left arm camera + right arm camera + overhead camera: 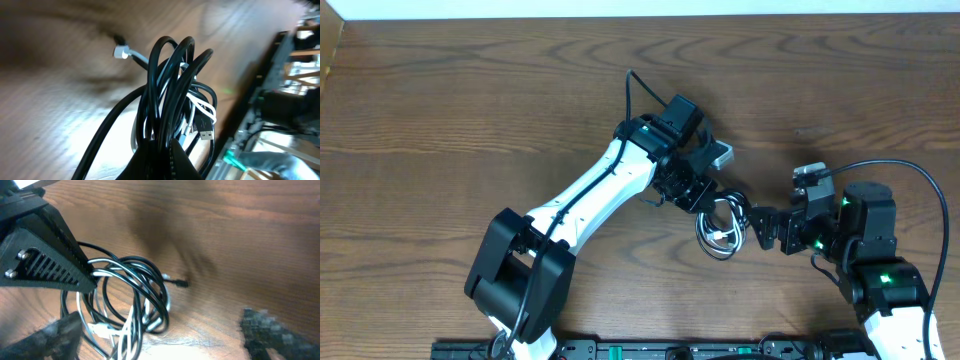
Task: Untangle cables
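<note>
The glossy black and white cables (720, 232) formed a tangled coil of thin round loops over the wood-grain table (470, 90), pinched between the closed fingers of the left gripper (703, 198). The right gripper (758, 228) sat just beside the coil, its dark fingers spread wide.

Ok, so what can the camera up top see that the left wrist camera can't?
Only the overhead view shows the left end effector and right end effector together, with the cables between them. Only the left wrist view shows close-up detail: a metal USB plug and a small white plug. Both views show black and white cables looped together above the wooden table.
</note>
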Controlling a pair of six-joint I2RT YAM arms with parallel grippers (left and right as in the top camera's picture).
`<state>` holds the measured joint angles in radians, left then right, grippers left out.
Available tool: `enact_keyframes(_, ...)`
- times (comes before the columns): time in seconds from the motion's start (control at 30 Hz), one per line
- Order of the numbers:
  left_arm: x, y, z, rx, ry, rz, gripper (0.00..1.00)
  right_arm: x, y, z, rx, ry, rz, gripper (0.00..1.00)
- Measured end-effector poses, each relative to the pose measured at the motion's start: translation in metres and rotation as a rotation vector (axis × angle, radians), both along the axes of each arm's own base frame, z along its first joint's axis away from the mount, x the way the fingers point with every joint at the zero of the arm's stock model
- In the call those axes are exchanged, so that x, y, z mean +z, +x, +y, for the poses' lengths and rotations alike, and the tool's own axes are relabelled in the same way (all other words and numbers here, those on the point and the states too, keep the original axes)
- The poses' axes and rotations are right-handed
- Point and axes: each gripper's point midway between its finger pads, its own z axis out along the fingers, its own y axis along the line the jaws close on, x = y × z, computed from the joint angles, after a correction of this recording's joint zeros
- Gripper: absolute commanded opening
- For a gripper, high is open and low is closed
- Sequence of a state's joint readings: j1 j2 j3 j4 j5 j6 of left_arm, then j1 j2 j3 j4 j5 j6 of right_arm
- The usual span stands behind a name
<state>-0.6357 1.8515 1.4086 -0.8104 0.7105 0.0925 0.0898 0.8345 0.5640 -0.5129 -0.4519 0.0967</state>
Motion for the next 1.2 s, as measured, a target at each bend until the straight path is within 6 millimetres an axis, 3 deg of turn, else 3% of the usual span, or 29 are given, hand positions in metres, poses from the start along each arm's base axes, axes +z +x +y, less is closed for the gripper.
enact_keyframes(0.07, 0.004, -0.003, -0.004, 0.001, -0.030, 0.026, 0.07, 0.000, -0.001, 0.001, -0.003, 0.014, 0.011, 0.46)
enact_keyframes(0.1, 0.007, -0.004, -0.006, 0.001, -0.047, 0.037, 0.07, 0.000, -0.001, 0.002, -0.004, 0.018, 0.014, 0.43)
enact_keyframes(0.43, 0.025, -0.008, -0.024, 0.035, -0.160, 0.135, 0.07, -0.008, -0.011, 0.003, -0.038, 0.059, 0.105, 0.54)
enact_keyframes(0.67, 0.032, -0.008, -0.029, 0.051, -0.195, 0.167, 0.08, -0.016, -0.020, 0.002, -0.051, 0.066, 0.168, 0.52)
enact_keyframes(0.7, 0.033, -0.009, -0.030, 0.048, -0.203, 0.171, 0.07, -0.016, -0.020, 0.002, -0.053, 0.067, 0.169, 0.48)
enact_keyframes(0.8, 0.037, -0.011, -0.032, 0.041, -0.223, 0.188, 0.07, -0.015, -0.019, 0.001, -0.061, 0.068, 0.163, 0.21)
enact_keyframes(0.9, 0.039, -0.012, -0.033, 0.039, -0.233, 0.199, 0.07, -0.014, -0.016, 0.000, -0.071, 0.065, 0.153, 0.09)
enact_keyframes(1.0, 0.040, -0.012, -0.033, 0.038, -0.237, 0.201, 0.07, -0.013, -0.016, 0.001, -0.068, 0.069, 0.150, 0.01)
enact_keyframes(1.2, 0.038, -0.011, -0.032, 0.042, -0.228, 0.192, 0.07, -0.013, -0.016, 0.001, -0.065, 0.070, 0.150, 0.01)
